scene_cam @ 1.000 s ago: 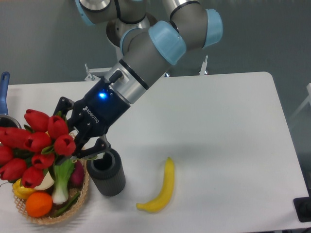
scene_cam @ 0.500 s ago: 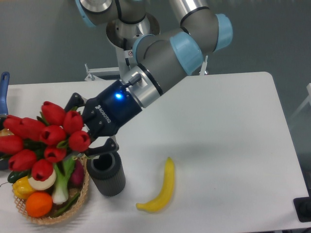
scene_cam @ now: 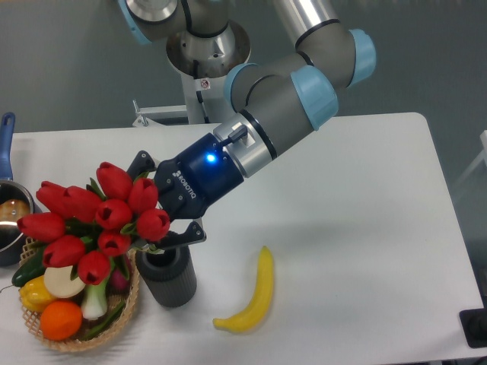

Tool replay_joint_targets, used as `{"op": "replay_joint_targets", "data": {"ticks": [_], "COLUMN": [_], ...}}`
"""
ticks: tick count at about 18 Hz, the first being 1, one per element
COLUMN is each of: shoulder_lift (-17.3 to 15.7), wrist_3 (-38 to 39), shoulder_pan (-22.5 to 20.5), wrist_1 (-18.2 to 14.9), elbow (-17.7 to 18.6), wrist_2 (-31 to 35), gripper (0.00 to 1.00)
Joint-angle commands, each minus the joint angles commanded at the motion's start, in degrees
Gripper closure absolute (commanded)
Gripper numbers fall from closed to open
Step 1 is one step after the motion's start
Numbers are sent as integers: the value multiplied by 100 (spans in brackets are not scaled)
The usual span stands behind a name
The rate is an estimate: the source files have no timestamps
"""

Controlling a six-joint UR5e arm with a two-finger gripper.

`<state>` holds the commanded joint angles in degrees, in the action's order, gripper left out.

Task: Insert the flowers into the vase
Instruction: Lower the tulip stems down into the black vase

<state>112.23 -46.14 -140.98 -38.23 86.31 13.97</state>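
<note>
While hand (scene_cam: 158,199) grips flowers (scene_cam: 99,220), stems hidden; vase (scene_cam: 167,273) rim partly covered.

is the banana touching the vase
Apart. The fixed camera view shows the banana lying on the table to the right of the vase, with a plain strip of bare white tabletop between them.

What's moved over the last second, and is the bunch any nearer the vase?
The gripper has carried the flowers rightward across the picture, and the arm has swung right with it. The blooms now hang partly over the basket and close beside the vase mouth, nearer than before; the stems are hidden, so entry is unclear. The fingers stay shut on the bunch. Vase, banana and basket have not shifted.
</note>
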Motion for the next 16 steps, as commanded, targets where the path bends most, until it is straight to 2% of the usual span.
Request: {"op": "replay_joint_targets", "data": {"ticks": [3,7,16], "shoulder_lift": [9,-35,44], "wrist_3": [-18,-227,-378], "shoulder_pan": [9,26,44], "wrist_1": [0,9,0], "elbow": [70,386,501], "wrist_2": [0,-17,-18], "gripper": [60,60,60]}}
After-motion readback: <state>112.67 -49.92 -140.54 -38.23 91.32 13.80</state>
